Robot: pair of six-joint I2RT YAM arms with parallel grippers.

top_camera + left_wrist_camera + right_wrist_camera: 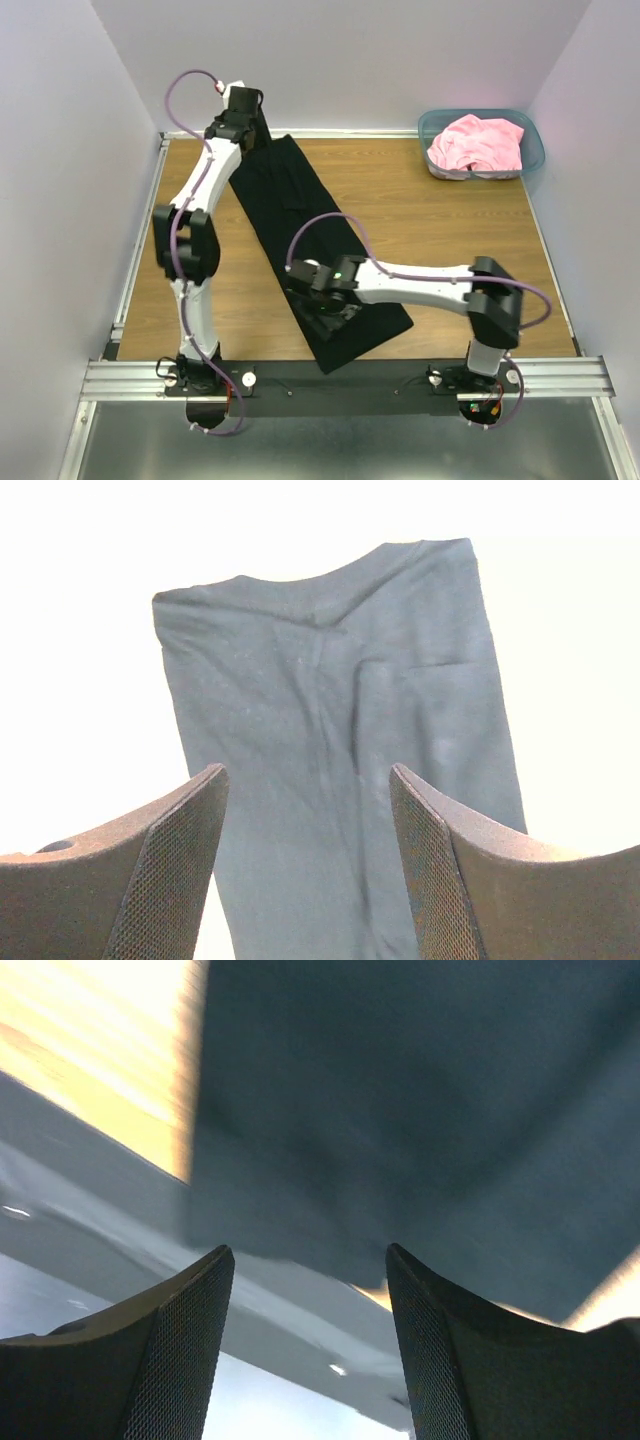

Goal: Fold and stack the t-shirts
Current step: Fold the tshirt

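The large plain black cloth t-shirt (285, 205) lies on the brown wooden table (450, 220) as a long narrow strip. It runs diagonally from the table's far-left corner to the middle of its near edge. The left gripper (305, 770) sits at the far-left end of the strip. Its fingers are spread apart, the cloth is visible in the gap, and nothing is pinched. The right gripper (307, 1250) hangs over the strip's end at the table's near edge, also with fingers parted and holding nothing. Its wrist view is blurred, so contact with the cloth cannot be confirmed. The light pink cloth t-shirt (478, 143) is bunched inside the teal translucent plastic bin (535, 150) at the table's far-right corner, unfolded. Judged step: gripping the strip ends for a lengthwise fold.

Caution: the strip appears to be several layers thick. A shallow pinch may catch only the top layer, and the earlier folds would open on lifting. The near end lies close to the table's near edge, so a dragging motion could pull cloth over that edge. If the two arms lift unevenly, the strip will skew and give a crooked fold.
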